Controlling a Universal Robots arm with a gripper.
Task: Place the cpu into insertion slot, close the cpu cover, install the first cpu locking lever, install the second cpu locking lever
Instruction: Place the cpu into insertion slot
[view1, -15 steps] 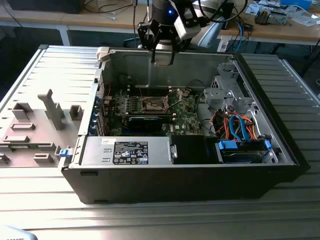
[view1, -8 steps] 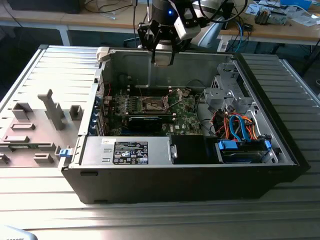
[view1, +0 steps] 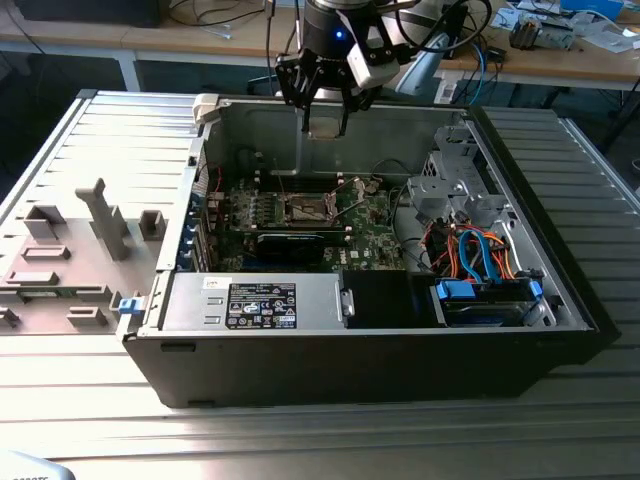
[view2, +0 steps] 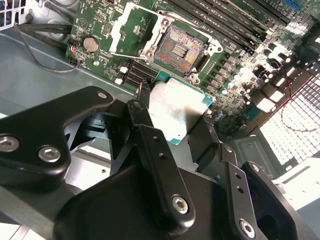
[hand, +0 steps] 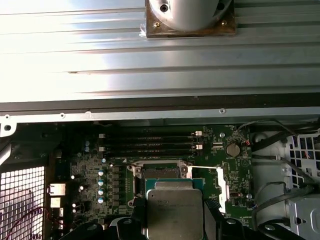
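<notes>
Jaws are clamping the flat silvery chip by opposite edges, holding it level above the open computer case near its far wall, while the bare socket is lying well below, uncovered, on the green board.

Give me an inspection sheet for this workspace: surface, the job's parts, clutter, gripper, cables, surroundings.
Surface: ribbed metal table carrying an open computer case.
Job's things: chip held above the board, apart from the socket, which is empty; cover open, off the socket.
Clutter: grey plastic stands on the table, at the exterior view's left.
Gripper: gripper shut on the chip, over the case.
Cables: orange and blue cables inside the case, at the exterior view's right.
Surroundings: wooden benches behind, with loose items.
</notes>
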